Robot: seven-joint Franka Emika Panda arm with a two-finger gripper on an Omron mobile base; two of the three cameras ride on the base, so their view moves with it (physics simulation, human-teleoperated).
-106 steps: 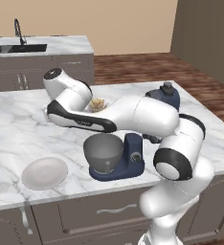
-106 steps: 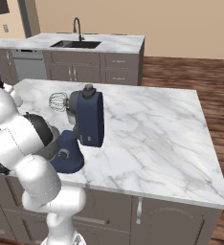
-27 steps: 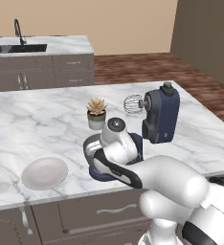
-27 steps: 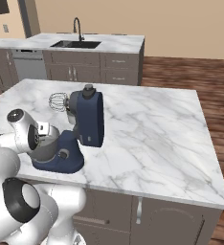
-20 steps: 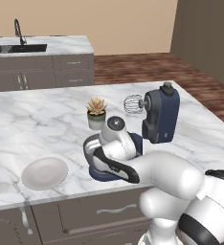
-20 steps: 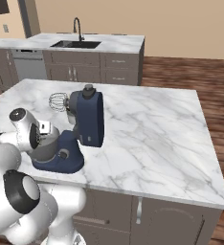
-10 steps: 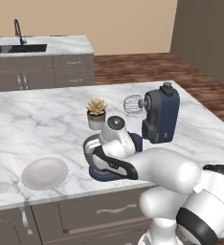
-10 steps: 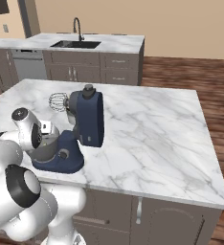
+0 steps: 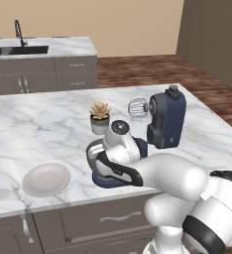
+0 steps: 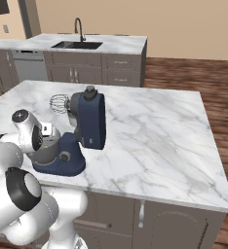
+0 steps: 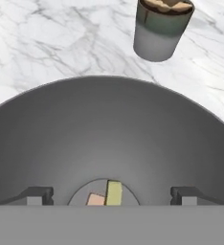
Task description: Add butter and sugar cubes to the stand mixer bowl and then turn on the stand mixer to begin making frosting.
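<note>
Where the end effector [image 11: 111, 195] gapes: butter [image 11: 114, 192] between its fingertips.

The arm covers most of the stand mixer bowl [image 9: 94, 151] in the left base view. In the hand view, the grey band cuts off the butter [image 11: 114, 193] and a sugar cube [image 11: 95, 199]. The plant pot [image 11: 161, 27] is cut at the top edge.

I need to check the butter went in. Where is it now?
In the hand view the butter lies on the flat bottom of the stand mixer bowl, touching a tan sugar cube on its left, between the open gripper tips.
</note>
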